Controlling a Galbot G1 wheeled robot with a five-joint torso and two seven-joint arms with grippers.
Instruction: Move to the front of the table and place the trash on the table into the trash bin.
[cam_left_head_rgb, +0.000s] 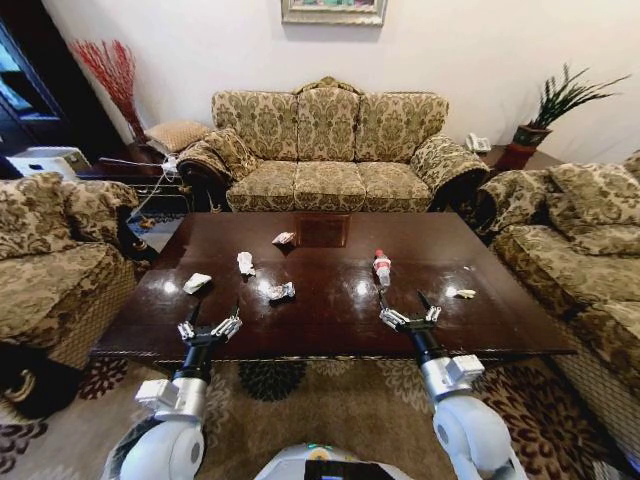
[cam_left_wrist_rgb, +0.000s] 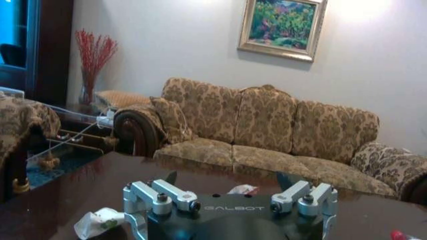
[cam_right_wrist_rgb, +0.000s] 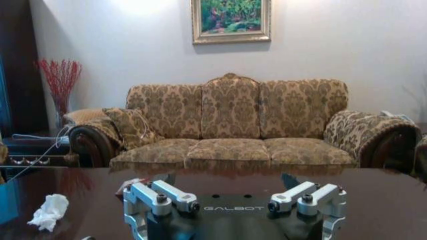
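Observation:
The table (cam_left_head_rgb: 330, 320) is dark glossy wood and lies right in front of me. The trash on it is several crumpled white scraps (cam_left_head_rgb: 197, 283) (cam_left_head_rgb: 245, 263) (cam_left_head_rgb: 283, 238) (cam_left_head_rgb: 282, 291) (cam_left_head_rgb: 465, 293) and a small clear bottle with a red cap (cam_left_head_rgb: 382, 267). My left gripper (cam_left_head_rgb: 215, 308) (cam_left_wrist_rgb: 227, 177) hovers open over the near left edge, empty, short of a scrap (cam_left_wrist_rgb: 97, 222). My right gripper (cam_left_head_rgb: 402, 300) (cam_right_wrist_rgb: 227, 179) hovers open over the near right edge, empty, just short of the bottle. Another scrap (cam_right_wrist_rgb: 50, 211) lies off to its side. The trash bin is out of view.
Patterned sofas close in the table: one behind (cam_left_head_rgb: 330, 150), one on the left (cam_left_head_rgb: 50, 250), one on the right (cam_left_head_rgb: 590, 250). Side tables with a red twig vase (cam_left_head_rgb: 112, 80) and a potted plant (cam_left_head_rgb: 550, 110) stand in the far corners. A patterned rug (cam_left_head_rgb: 300, 400) lies below me.

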